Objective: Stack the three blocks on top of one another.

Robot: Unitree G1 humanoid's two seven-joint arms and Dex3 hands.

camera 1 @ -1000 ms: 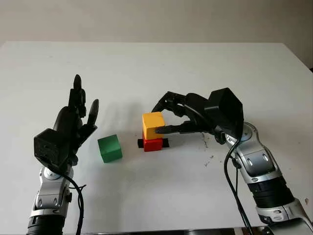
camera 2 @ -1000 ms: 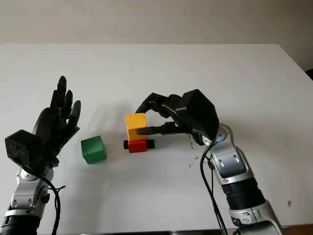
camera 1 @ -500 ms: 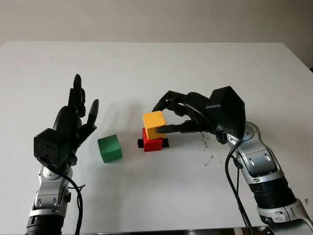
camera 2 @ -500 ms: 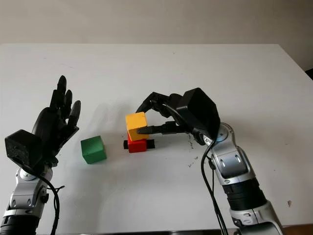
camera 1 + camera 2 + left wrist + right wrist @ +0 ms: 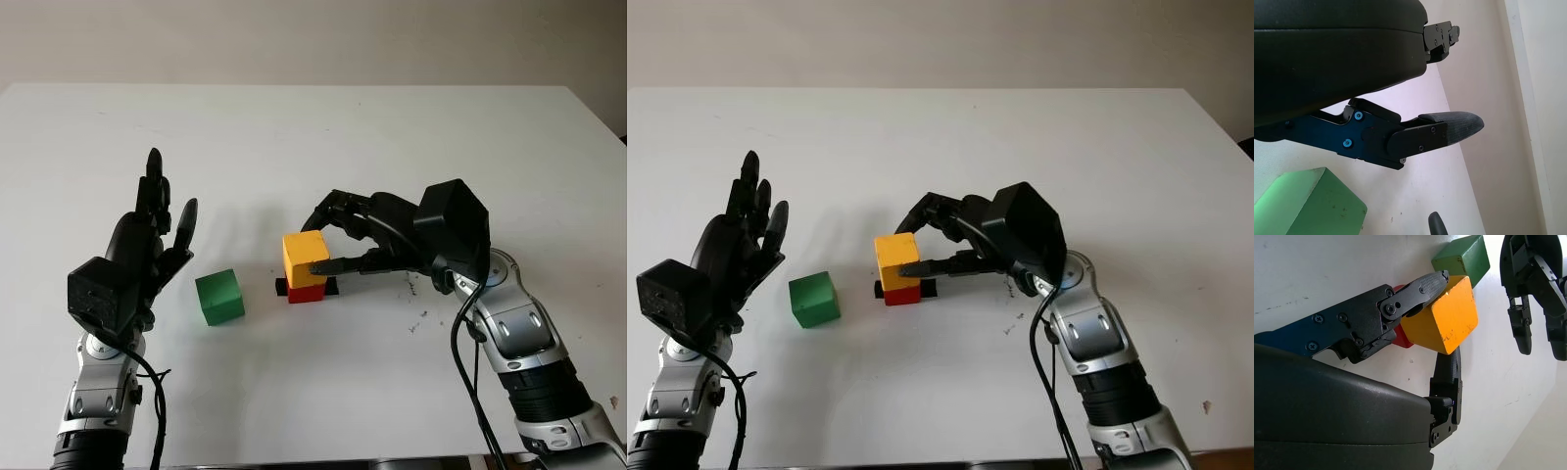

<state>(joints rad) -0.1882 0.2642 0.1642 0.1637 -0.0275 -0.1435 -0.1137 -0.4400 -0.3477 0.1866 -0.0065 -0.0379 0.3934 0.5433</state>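
The right hand reaches in from the near right and grips the yellow block, one finger pressed on one face and another against the opposite face. The yellow block sits on top of the red block, covering most of it, so that just a strip of red shows beneath. The red block stands on a small black patch on the white worktop, about the middle of the surface.

To the left of this pair, apart from it, the green block stands alone on the worktop, with a bare gap between it and the stack. Just left of the green block, the left hand is held up off the surface, open and holding nothing, fingers pointing toward the far side.

The worktop stretches bare and wide on the far side of the blocks up to its far edge, where a pale wall rises. Its right edge runs diagonally at the far right, well away from the right arm. On the near side there is open white surface between the blocks and the near edge, with a few small dark specks near the right forearm.
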